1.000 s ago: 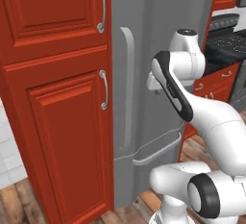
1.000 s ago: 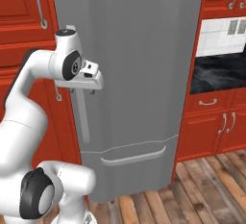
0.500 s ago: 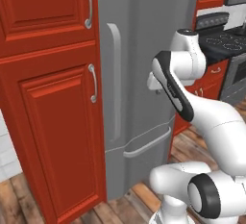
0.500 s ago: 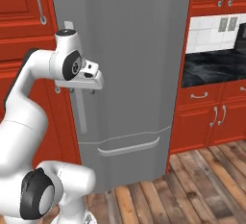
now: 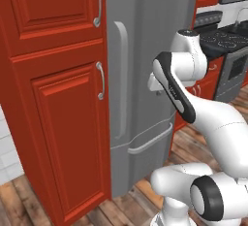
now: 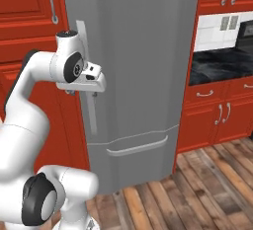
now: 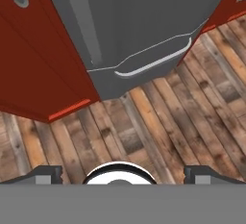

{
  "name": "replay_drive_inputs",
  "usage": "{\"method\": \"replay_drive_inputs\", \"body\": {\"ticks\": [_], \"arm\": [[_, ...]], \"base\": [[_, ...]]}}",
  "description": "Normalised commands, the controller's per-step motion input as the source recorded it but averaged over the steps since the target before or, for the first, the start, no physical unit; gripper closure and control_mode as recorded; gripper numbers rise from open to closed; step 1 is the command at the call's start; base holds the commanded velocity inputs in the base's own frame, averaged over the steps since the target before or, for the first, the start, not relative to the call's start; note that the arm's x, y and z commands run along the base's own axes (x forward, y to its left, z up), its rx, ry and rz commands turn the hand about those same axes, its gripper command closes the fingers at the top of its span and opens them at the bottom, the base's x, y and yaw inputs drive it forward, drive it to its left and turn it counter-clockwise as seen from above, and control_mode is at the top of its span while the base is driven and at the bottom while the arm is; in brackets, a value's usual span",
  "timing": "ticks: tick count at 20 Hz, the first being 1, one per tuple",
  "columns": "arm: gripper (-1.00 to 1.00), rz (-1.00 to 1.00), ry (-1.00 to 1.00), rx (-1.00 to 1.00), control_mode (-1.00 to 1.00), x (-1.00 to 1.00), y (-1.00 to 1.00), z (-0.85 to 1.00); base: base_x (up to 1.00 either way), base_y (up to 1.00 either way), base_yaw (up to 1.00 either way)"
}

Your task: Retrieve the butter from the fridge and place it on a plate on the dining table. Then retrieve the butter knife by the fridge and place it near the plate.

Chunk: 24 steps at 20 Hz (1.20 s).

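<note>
- Left base view, at 9 o'clock: tall red wooden cabinets (image 5: 58, 99) with raised panels and curved metal handles stand flush against the left side of the fridge.
- At the centre: the tall plain grey fridge (image 5: 145, 50) is closed; its long vertical light-grey handle (image 5: 122, 79) runs down the left edge of the door, and a horizontal drawer handle (image 5: 150, 140) sits lower, toward 6 o'clock.
- At 3 o'clock: the white arm is folded in front of the fridge door, its hand turned downward.
- At 1 o'clock: a dark stove (image 5: 227, 40) and red lower cabinets stand beyond the fridge.
- Right base view: the fridge (image 6: 143, 51) rises at the centre, with a black marble-topped wall counter (image 6: 220, 68) at 3 o'clock.
- Hand view: the two dark fingertips of the claw (image 7: 123, 175) sit far apart, at 7 and 5 o'clock, so it is spread fully wide, released, holding nothing and touching nothing.
- Beyond the claw lies the brown plank floor (image 7: 158, 122), with the fridge's lower drawer front at 12 o'clock.
</note>
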Motion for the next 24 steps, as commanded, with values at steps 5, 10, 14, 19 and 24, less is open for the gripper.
{"method": "replay_drive_inputs", "body": {"ticks": [5, 10, 14, 19, 24], "arm": [[-1.00, 0.00, 0.00, 0.00, 1.00, 0.00, 0.00, 0.00], [-1.00, 0.00, 0.00, 0.00, -1.00, 0.00, 0.00, 0.00], [-1.00, 0.07, -0.05, 0.06, -1.00, 0.20, -0.01, -0.03], [-1.00, 0.17, -0.14, 0.10, -1.00, 0.37, 0.01, -0.06], [-1.00, 0.13, -0.17, 0.01, -1.00, 0.22, 0.05, -0.02]], "base": [[-0.02, 0.31, -0.06], [0.00, 0.02, 0.00], [0.00, 0.00, 0.00], [0.00, 0.00, 0.00], [0.00, 0.00, 0.00]]}}
